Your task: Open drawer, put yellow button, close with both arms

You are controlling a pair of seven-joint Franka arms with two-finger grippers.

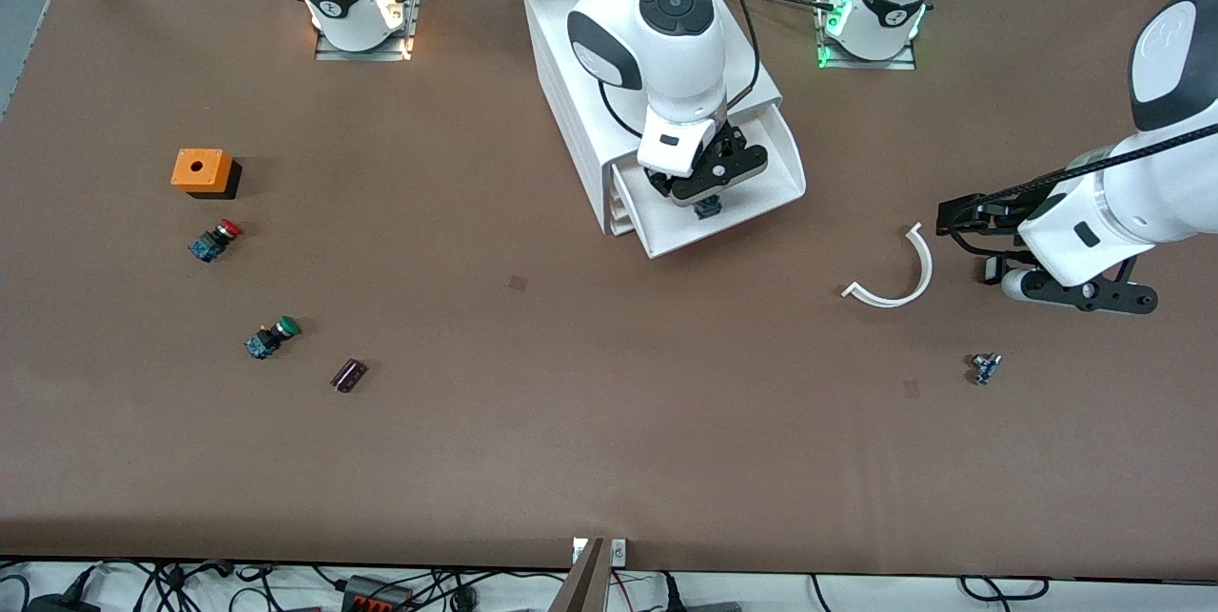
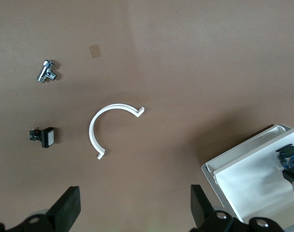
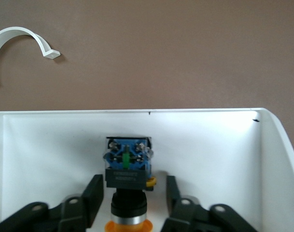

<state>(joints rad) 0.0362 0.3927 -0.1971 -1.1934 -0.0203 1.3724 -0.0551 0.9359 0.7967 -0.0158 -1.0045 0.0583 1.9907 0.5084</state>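
- Clutter at the right arm's end of the table was seen well apart from the cabinet: an orange box [image 1: 201, 171], a red-capped button [image 1: 215, 240], a green-capped button [image 1: 272, 337] and a small dark part [image 1: 348, 375]. None of it was judged to matter for this step.
- The drawer [image 1: 761, 194] of the white cabinet [image 1: 571, 60] was found pulled out, with the right gripper [image 1: 706, 195] low inside it.
- The yellow button [image 3: 128, 166] was seen inside the drawer, between the right gripper's fingers [image 3: 92, 199], which stood slightly apart, with gaps visible at both sides of the button's body. Whether it already rested on the drawer floor could not be told.
- The release was judged best finished by parting the fingers fully, then lifting straight up so that the button is not dragged or tipped.
- A white curved piece [image 1: 899, 274] and a small metal fitting [image 1: 986, 367] lay toward the left arm's end.
- The left gripper [image 1: 1080, 290] waited wide and empty above the table beside the curved piece.
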